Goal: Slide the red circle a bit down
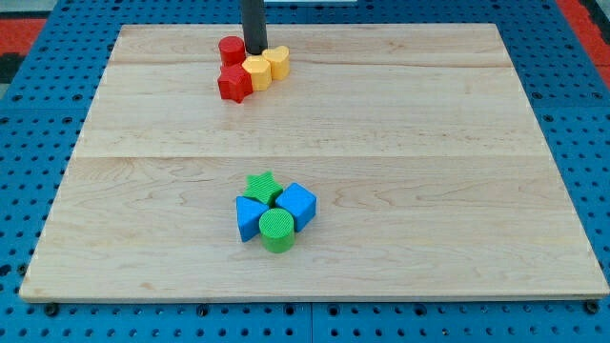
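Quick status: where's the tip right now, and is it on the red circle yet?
My tip: no hand, holds nothing; down at the view's top, just right of the red circle and above the yellow blocks. Contact with the circle cannot be told.

A single camera looks down at a slant from beyond the view's bottom edge of the surface [400, 191], facing toward the view's top. It stands far enough back to take in the whole wooden board, with blue pegboard [38, 314] showing around it. The rod enters from the top edge, and my tip [254, 51] shows near the far side.
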`<action>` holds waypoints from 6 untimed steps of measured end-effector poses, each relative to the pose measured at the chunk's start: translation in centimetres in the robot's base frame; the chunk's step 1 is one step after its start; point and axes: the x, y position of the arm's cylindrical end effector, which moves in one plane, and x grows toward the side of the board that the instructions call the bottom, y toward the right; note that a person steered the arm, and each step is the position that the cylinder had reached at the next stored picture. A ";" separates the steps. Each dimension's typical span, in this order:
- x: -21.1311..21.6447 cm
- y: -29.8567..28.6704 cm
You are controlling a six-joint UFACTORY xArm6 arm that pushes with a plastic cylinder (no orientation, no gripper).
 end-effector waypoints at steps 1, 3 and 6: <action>-3.7 0.0; -2.3 -5.3; -0.2 -1.8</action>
